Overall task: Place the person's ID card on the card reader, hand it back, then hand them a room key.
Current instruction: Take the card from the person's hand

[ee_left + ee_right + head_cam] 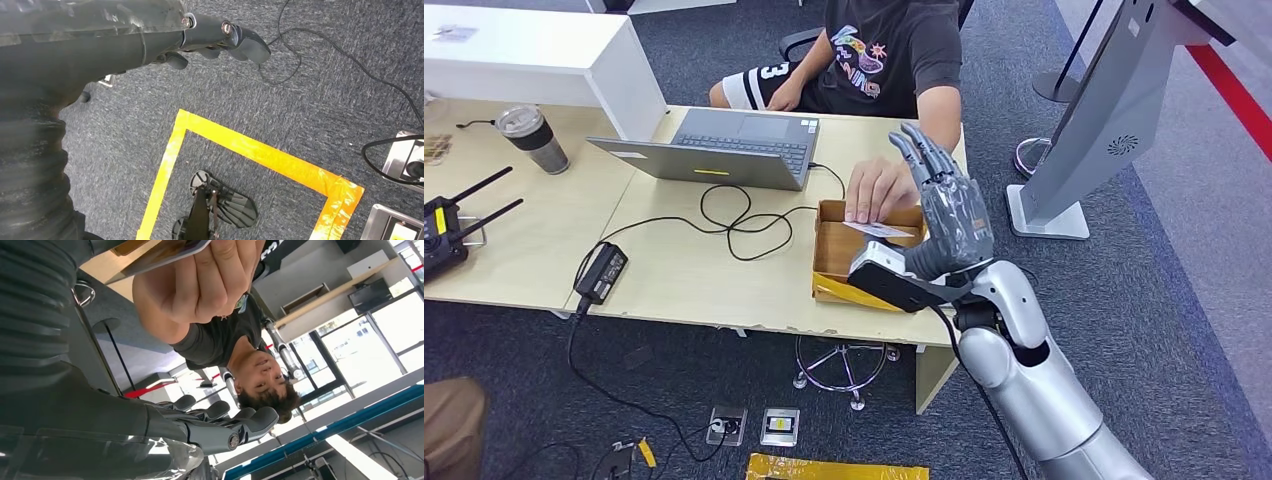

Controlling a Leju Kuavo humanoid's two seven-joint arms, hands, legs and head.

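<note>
ID card (879,229): small, pale, lying flat | pinched in person's fingers (864,208) | over open cardboard box (834,250)

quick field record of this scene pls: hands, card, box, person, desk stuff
right hand: raised beside the box, fingers spread, holding nothing
left hand: hanging over the carpet, holding nothing
card: in the person's hand, over the box
box: open cardboard, at the desk's edge
person: seated behind the desk
desk items: laptop, tumbler

desk (674,290) | laptop (724,148) | tumbler (534,138) | box (836,262) | pwr brick (602,272)
</note>
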